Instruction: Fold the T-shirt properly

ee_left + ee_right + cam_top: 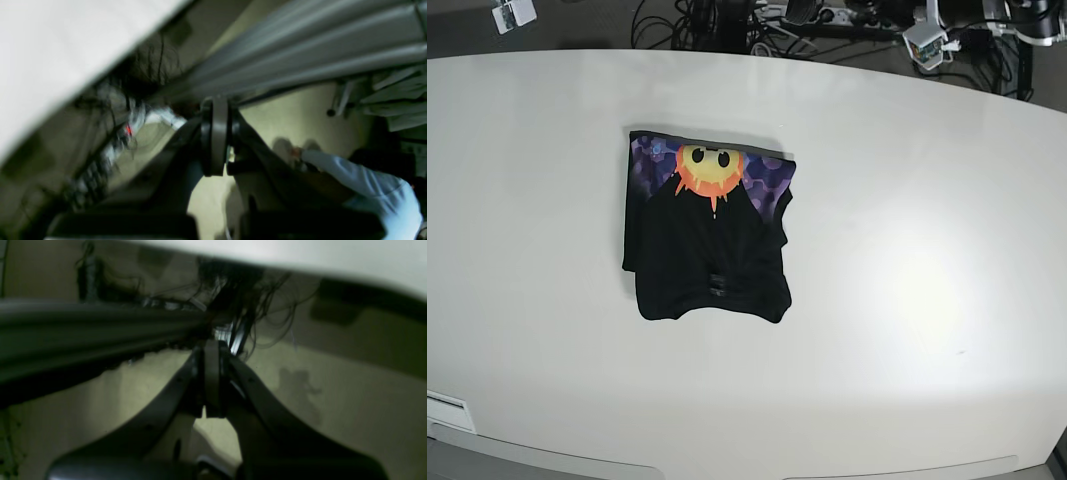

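I've got the T-shirt [710,235] lying flat on the white worktop [907,230], a little to the camera's left of centre, already folded into a compact, roughly square packet; its slightly longer axis runs from the far edge toward me. The far strip shows the orange-yellow sun-face print on purple honeycomb, the rest is plain black cloth, soft and matte, with rounded near corners and a small pucker along the middle. The worktop itself is smooth, glossy, with a curved edge, and carries a bright glare patch on the camera's right.

Neither arm shows in the base view. My left claw [218,136] is clenched with nothing in it, and through its blurred camera I see the worktop's edge, floor and grey rails. My right claw [211,380] is clenched and empty too, looking at floor and a tangle of cables under the worktop. So the shirt lies down and away from both claws; I can't tell which arm is nearer
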Controlling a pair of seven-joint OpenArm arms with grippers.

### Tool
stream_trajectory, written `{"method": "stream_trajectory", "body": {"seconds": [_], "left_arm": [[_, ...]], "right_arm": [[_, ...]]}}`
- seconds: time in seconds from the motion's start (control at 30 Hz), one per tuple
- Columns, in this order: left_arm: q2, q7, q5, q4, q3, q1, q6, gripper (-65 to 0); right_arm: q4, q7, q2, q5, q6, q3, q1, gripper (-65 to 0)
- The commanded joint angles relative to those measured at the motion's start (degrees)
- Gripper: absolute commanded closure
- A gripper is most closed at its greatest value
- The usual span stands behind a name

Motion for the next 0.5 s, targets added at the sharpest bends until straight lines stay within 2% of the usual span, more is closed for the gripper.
{"method": "stream_trajectory", "body": {"seconds": [0.0,0.13,0.23,0.33,0.47], "left_arm": [[0.6,-1.1,0.9,0.8,-0.3,2.0,-0.3,0.0],[3.1,-3.0,5.3,-5.1,0.1,5.1,-0.3,0.0],[3.1,-8.8,10.1,-15.6,2.1,4.3,1.0,0.0],[3.1,-14.1,15.2,-28.3,5.3,0.7,2.6,0.0],[3.4,-19.9,19.8,-47.2,12.1,-8.3,3.7,0.0]], "right_arm": [[0.7,0.8,0.3,-0.2,0.2,-0.4,-1.7,0.0],[-2.6,1.6,0.3,-5.0,0.1,-5.7,-2.7,0.0],[-9.7,6.4,0.4,-11.1,0.1,-11.5,-1.4,0.0],[-18.7,9.9,0.6,-16.9,-1.0,-16.9,2.4,0.0],[-32.4,15.2,2.3,-22.9,-2.9,-22.7,10.3,0.0]]}}
